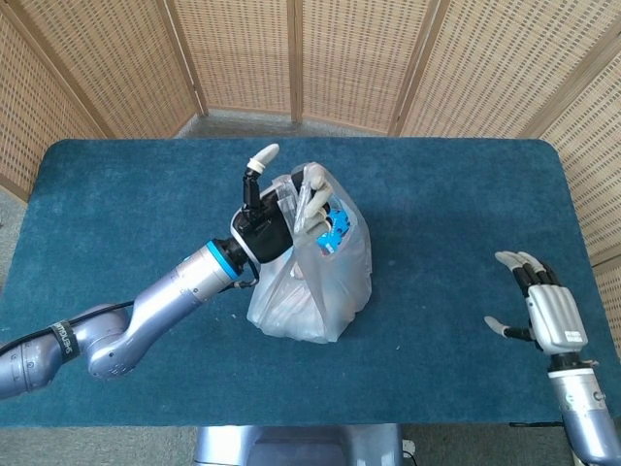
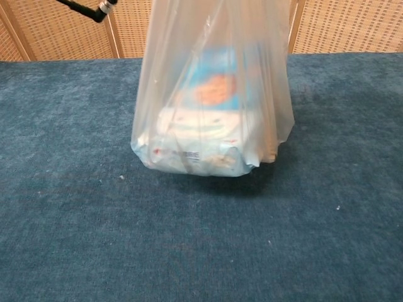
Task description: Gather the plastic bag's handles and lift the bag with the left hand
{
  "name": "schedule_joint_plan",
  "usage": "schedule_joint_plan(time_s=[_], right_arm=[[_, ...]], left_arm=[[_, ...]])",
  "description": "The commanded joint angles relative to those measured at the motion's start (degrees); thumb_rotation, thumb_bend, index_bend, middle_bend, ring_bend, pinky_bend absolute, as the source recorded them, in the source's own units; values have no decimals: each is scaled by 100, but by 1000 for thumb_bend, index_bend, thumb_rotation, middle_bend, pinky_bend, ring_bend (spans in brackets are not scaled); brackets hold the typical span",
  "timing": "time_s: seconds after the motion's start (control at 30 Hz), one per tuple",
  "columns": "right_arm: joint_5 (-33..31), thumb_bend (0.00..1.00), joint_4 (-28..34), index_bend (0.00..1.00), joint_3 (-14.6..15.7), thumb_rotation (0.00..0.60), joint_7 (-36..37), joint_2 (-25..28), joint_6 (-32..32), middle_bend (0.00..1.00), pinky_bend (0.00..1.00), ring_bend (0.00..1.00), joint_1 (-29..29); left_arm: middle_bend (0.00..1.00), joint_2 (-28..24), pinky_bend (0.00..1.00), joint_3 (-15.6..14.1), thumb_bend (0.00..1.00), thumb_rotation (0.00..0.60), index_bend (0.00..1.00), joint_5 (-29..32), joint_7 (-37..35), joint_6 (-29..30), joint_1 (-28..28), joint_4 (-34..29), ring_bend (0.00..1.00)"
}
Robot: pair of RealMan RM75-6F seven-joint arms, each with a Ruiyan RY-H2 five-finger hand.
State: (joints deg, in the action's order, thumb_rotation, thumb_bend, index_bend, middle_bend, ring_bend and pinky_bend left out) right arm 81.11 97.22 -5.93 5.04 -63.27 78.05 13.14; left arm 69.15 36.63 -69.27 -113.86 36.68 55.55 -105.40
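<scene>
A clear plastic bag (image 1: 315, 282) with a blue and white packet inside hangs near the middle of the blue table (image 1: 116, 194). My left hand (image 1: 272, 218) grips its bunched handles (image 1: 309, 199) at the top. In the chest view the bag (image 2: 214, 107) fills the centre, its bottom just above the cloth, and the hand is out of that frame. My right hand (image 1: 543, 311) stands open at the right edge of the table, well away from the bag and holding nothing.
Woven wicker screens (image 1: 320, 58) close off the far side and both ends of the table. A black cable (image 2: 82, 7) crosses the upper left corner of the chest view.
</scene>
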Motion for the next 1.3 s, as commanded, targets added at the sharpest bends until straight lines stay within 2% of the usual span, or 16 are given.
schedule_joint_plan(time_s=[0.03, 0.27, 0.73, 0.83, 0.87, 0.9, 1.0, 1.1, 1.2, 1.3], right_arm=[[66, 146, -30, 149, 141, 600, -133, -90, 96, 177, 116, 130, -131], [241, 145, -129, 149, 396, 600, -145, -249, 288, 177, 116, 130, -391], [541, 146, -332, 149, 560, 599, 102, -353, 637, 177, 116, 130, -713], [587, 147, -363, 149, 559, 600, 173, -352, 678, 177, 116, 130, -744], [598, 147, -372, 149, 557, 600, 186, -349, 687, 177, 116, 130, -752], [604, 146, -377, 149, 552, 600, 200, -345, 697, 177, 116, 130, -759], [622, 147, -384, 149, 539, 599, 237, -336, 732, 177, 116, 131, -786], [629, 147, -406, 148, 531, 600, 278, -339, 738, 177, 116, 130, -804], [638, 146, -430, 149, 524, 600, 329, -347, 739, 177, 116, 130, -820], [656, 146, -447, 149, 517, 600, 371, -339, 755, 177, 116, 130, -838]], left_arm=[[709, -64, 858, 93, 344, 0, 573, 37, 55, -39, -34, -31, 827], [721, -206, 858, 331, 408, 0, 586, 294, 251, -192, -41, -133, 827], [724, -457, 858, 836, 418, 0, 590, 1198, 1148, -392, 48, -364, 828], [812, -426, 892, 889, 548, 0, 664, 1481, 1430, -336, 118, -343, 890], [847, -422, 908, 899, 630, 0, 696, 1572, 1536, -330, 148, -350, 913], [858, -423, 913, 916, 703, 0, 709, 1658, 1633, -337, 178, -356, 920], [860, -403, 918, 967, 817, 41, 722, 1904, 1870, -373, 258, -376, 923], [879, -374, 923, 1011, 834, 102, 743, 2101, 2085, -392, 305, -385, 935], [892, -341, 929, 1070, 819, 126, 756, 2340, 2284, -358, 315, -422, 940], [897, -329, 929, 1137, 802, 126, 760, 2512, 2468, -382, 312, -454, 940]])
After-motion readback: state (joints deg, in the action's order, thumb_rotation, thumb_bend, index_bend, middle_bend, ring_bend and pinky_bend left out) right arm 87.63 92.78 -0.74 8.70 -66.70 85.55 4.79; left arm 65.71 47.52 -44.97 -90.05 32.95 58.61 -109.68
